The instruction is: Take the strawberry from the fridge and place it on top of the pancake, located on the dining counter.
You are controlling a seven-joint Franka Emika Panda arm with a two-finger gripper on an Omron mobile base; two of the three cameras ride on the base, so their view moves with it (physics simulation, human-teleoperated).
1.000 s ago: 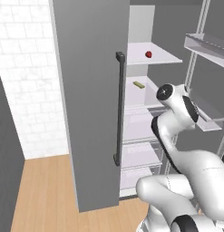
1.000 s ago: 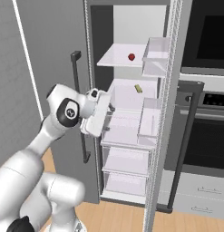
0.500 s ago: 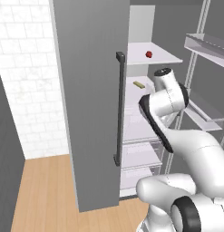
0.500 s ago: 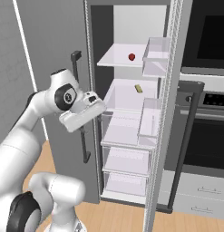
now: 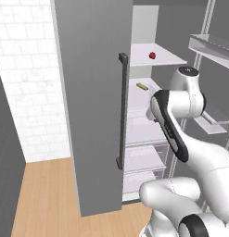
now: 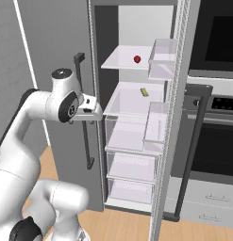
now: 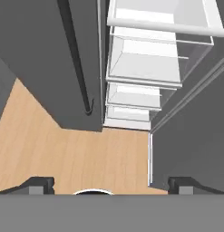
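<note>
The strawberry (image 5: 152,55) (image 6: 137,59) is a tiny deep-red berry lying on the top white shelf of the open fridge (image 5: 92,92) (image 6: 132,101). My gripper (image 6: 93,116) (image 7: 111,185) hangs in front of the fridge at the height of the second shelf, well below and to the left of the berry. It faces down toward the wooden floor. Its two fingertips (image 7: 41,184) stand wide apart, open, with nothing between them. In the left base view my own forearm covers the hand. The pancake and the dining counter are out of view.
A small yellow-green bar (image 5: 142,86) (image 6: 145,92) lies on the second shelf. Clear drawers (image 6: 132,167) (image 7: 145,63) sit below. The left door's dark handle (image 5: 121,111) (image 7: 77,54) is close to my hand. The right door's bins (image 6: 162,59) and a wall oven (image 6: 214,94) stand to the right.
My arm has lifted and its upper joints have risen. The hand has turned level and drawn slightly left in front of the middle shelf. The jaws stayed open.
</note>
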